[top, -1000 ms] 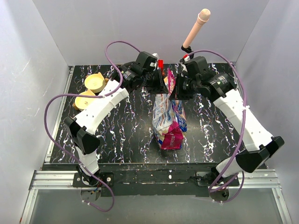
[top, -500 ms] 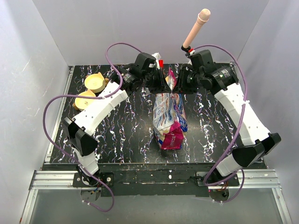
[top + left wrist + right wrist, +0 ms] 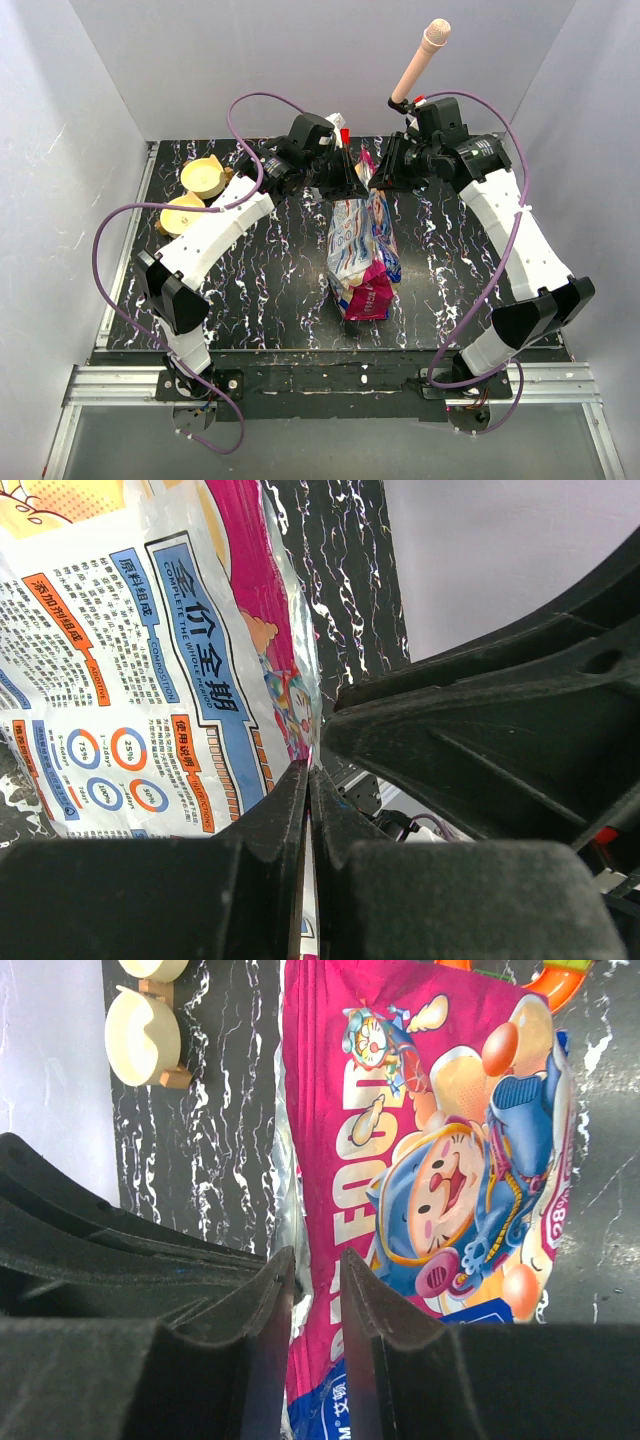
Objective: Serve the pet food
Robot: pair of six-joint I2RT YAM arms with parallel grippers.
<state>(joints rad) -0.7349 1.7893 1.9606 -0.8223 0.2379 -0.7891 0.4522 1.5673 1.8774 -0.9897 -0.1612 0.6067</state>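
Note:
The pet food bag [image 3: 358, 250], glossy white, blue and magenta-pink, stands in the middle of the black marbled table; the kibble is hidden inside it. My left gripper [image 3: 350, 180] is at the bag's top edge. In the left wrist view it [image 3: 308, 780] is shut on the bag's [image 3: 150, 630] thin edge. My right gripper [image 3: 378, 178] is at the top edge from the right. In the right wrist view its jaws [image 3: 316, 1272] stand narrowly apart over the pink front panel [image 3: 440, 1160], with silver lining beside the left finger.
Two tan round bowls [image 3: 205, 177] [image 3: 183, 212] sit at the back left and also show in the right wrist view [image 3: 145, 1030]. A pink-tan rod [image 3: 420, 60] sticks up at the back. Orange toy pieces [image 3: 560, 980] lie beyond the bag. White walls enclose the table.
My right arm has swung up and back, its gripper shifting slightly toward the back along the bag's top. The left arm and the bag have hardly moved.

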